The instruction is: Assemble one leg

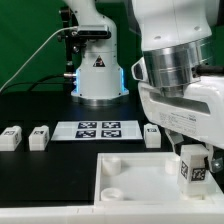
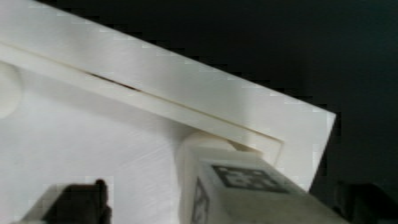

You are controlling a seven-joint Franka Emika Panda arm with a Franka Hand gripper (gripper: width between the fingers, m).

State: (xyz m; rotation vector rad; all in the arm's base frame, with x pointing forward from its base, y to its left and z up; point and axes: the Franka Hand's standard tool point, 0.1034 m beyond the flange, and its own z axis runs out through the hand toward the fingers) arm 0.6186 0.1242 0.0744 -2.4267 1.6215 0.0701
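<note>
Leg [image 1: 190, 168] is seen beneath claw [image 1: 192, 152] at top panel's [image 1: 125, 182] corner; it is not clamped. If set down misaligned, it could be jammed or toppled.

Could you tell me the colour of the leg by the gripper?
White leg with black-and-white tag; wrist view.

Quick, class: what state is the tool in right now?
Tool: apparently open; in the wrist view its visible finger stands apart from the leg.

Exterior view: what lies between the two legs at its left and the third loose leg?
Only the marker board, flat on the table; the exterior view shows it.
</note>
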